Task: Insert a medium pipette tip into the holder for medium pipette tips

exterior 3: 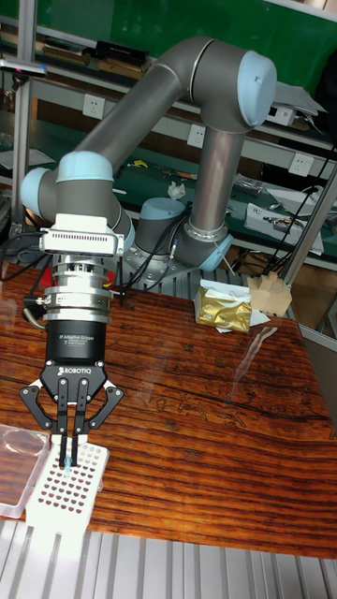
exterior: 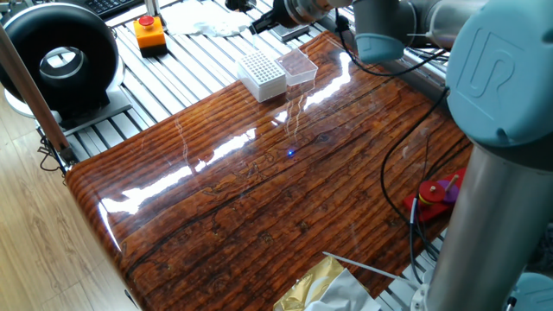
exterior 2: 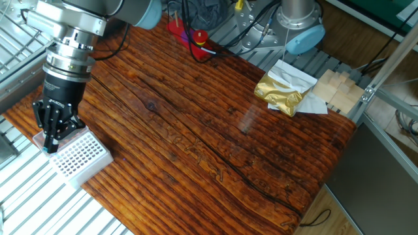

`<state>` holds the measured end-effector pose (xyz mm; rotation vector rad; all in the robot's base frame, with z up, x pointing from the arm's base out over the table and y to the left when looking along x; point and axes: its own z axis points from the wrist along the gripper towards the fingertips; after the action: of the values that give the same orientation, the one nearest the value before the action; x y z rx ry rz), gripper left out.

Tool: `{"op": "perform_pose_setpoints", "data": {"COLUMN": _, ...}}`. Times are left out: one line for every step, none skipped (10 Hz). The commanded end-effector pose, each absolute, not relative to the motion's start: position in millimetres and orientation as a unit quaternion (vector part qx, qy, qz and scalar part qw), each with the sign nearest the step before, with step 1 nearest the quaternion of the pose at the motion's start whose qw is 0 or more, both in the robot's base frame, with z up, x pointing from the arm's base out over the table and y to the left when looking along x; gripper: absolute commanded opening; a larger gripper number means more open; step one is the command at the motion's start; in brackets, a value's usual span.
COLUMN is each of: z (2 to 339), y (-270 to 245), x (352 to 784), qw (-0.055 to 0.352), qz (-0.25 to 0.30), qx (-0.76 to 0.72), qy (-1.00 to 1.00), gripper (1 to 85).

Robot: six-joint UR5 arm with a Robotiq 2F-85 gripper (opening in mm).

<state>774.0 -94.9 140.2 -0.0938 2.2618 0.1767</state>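
One medium pipette tip (exterior 3: 65, 456), seemingly pinched between the closed fingers of the single end effector (exterior 3: 68, 451), hangs upright just above the one holder for medium pipette tips (exterior 3: 67, 489) on the surface (exterior 2: 215, 130).

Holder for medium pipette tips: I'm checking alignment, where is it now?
In the tall fixed view the holder sits lower left at the table's edge, directly beneath the claw, beside a clear tray.

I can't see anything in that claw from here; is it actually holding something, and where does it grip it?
Yes: the gripper pinches a medium pipette tip by its upper end; the point hangs above the white holder.
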Motion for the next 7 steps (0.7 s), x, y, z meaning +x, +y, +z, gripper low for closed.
{"op": "perform_pose_setpoints", "data": {"z": 136.0, "y": -94.5, "x": 771.3, "qw": 0.422, "qz": 0.075, "qx": -0.025, "qy": 0.903, "gripper": 1.0}}
{"op": "perform_pose_setpoints", "data": {"z": 134.0, "y": -94.7, "x": 771.2, "qw": 0.423, "qz": 0.075, "qx": -0.025, "qy": 0.903, "gripper": 1.0}}
{"op": "perform_pose_setpoints", "data": {"z": 131.6, "y": -94.7, "x": 769.4, "qw": 0.422, "qz": 0.077, "qx": -0.023, "qy": 0.903, "gripper": 1.0}}
{"op": "perform_pose_setpoints", "data": {"z": 127.8, "y": -96.7, "x": 765.1, "qw": 0.416, "qz": 0.076, "qx": -0.019, "qy": 0.906, "gripper": 1.0}}
{"op": "perform_pose_setpoints", "data": {"z": 126.7, "y": -98.7, "x": 763.3, "qw": 0.419, "qz": 0.075, "qx": -0.023, "qy": 0.904, "gripper": 1.0}}
{"op": "perform_pose_setpoints", "data": {"z": 125.3, "y": -101.0, "x": 762.1, "qw": 0.420, "qz": 0.074, "qx": -0.026, "qy": 0.904, "gripper": 1.0}}
{"op": "perform_pose_setpoints", "data": {"z": 124.2, "y": -101.5, "x": 761.8, "qw": 0.420, "qz": 0.074, "qx": -0.026, "qy": 0.904, "gripper": 1.0}}
